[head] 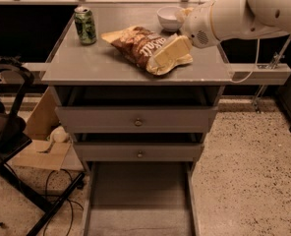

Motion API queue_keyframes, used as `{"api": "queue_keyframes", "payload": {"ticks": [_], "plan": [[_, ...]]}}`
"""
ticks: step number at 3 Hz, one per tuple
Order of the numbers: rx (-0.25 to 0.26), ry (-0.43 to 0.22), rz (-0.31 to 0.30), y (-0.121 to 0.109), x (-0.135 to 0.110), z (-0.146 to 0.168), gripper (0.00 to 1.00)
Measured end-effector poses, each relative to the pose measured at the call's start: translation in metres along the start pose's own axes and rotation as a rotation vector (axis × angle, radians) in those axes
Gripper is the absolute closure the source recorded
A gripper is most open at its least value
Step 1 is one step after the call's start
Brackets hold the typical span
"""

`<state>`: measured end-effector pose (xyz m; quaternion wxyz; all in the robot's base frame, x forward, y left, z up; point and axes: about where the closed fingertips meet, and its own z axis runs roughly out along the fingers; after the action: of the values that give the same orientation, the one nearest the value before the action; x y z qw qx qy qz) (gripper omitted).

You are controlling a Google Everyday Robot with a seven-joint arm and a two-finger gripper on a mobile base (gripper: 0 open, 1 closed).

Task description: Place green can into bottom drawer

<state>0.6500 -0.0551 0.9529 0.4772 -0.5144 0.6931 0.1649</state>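
Your gripper (171, 53), the pale cream end of the white robot arm (234, 16), sits over the right end of the crinkled brown snack bag (135, 43) on the flat grey cabinet top (86, 65). It does not touch the bag. You cannot tell from this angle whether the gripper is open or closed, and it holds nothing you can see.

The small dark green drink can with a silver top (85, 25) stands upright well to the left of the gripper, past the bag, near the far left corner of the top. It is apart from the bag.

The round white bowl (169, 17) is just behind the gripper, close to the arm's wrist.

Below the gripper, two grey drawers with round knobs, upper (135, 118) and lower (138, 151), stand a little ajar. Under them, the long shallow grey metal bottom drawer (140, 195) is pulled out, its flat floor bare.
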Motion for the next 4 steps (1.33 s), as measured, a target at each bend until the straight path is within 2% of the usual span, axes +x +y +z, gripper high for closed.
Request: {"api": "queue_keyframes", "payload": {"ticks": [1, 2, 3, 4], "plan": [[-0.016, -0.045, -0.007, -0.017, -0.003, 0.024, 0.0], [-0.043, -0.117, 0.036, -0.056, -0.007, 0.087, 0.0], [-0.016, -0.145, 0.093, -0.083, -0.025, 0.139, 0.0], [0.06, -0.138, 0.184, -0.098, -0.046, 0.191, 0.0]]}}
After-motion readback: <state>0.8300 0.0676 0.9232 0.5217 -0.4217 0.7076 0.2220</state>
